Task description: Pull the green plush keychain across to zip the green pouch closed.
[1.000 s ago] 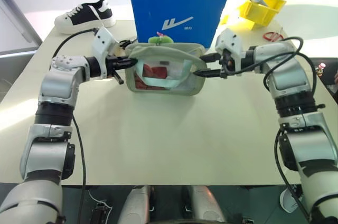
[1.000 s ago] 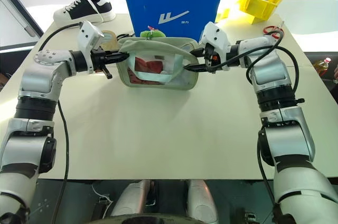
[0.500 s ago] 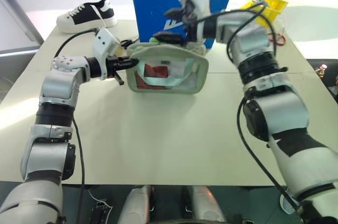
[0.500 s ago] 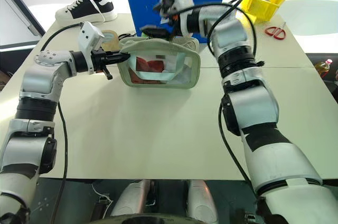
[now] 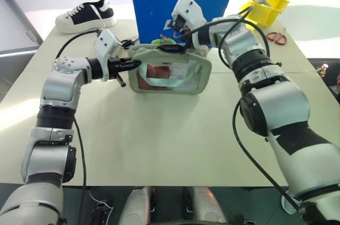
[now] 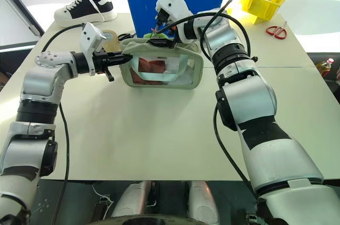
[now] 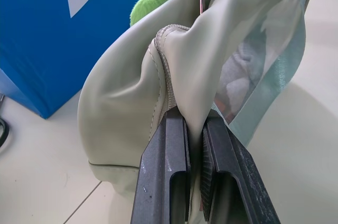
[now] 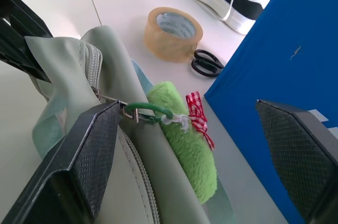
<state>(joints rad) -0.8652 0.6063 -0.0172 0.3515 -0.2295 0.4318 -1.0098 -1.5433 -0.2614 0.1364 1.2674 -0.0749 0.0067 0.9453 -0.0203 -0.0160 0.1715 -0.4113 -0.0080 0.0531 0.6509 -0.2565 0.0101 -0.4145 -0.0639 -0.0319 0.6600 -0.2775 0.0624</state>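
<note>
I see the pale sage-green fabric pouch with a clear plastic front window (image 5: 169, 71) standing upright on the cream tabletop (image 5: 159, 135), just in front of the tall blue cardboard box (image 5: 178, 2). Red contents show through its window.

My left gripper (image 7: 195, 145) has its two black fingers pressed together on a fold of the pouch's fabric at its left end, right beside the zipper seam, so that end is clamped.

My right gripper (image 8: 187, 145) reaches in over the top of the pouch with its jaws spread wide apart, holding nothing. Between the two fingers, in the right wrist view, lies the bright lime-green fuzzy plush keychain (image 8: 185, 137) with a small red gingham bow. It rests on the top of the pouch against the box side and hangs from a green ring clipped to the metal zipper pull. I cannot tell whether either finger touches it.

Behind the pouch I see a roll of tan packing tape (image 8: 172, 33) and black-handled scissors (image 8: 207, 63). A black-and-white sneaker (image 5: 86, 15) sits at the far left of the table, a yellow plastic bin (image 5: 264, 8) at the far right, and red-handled scissors (image 5: 275, 36) near it.
</note>
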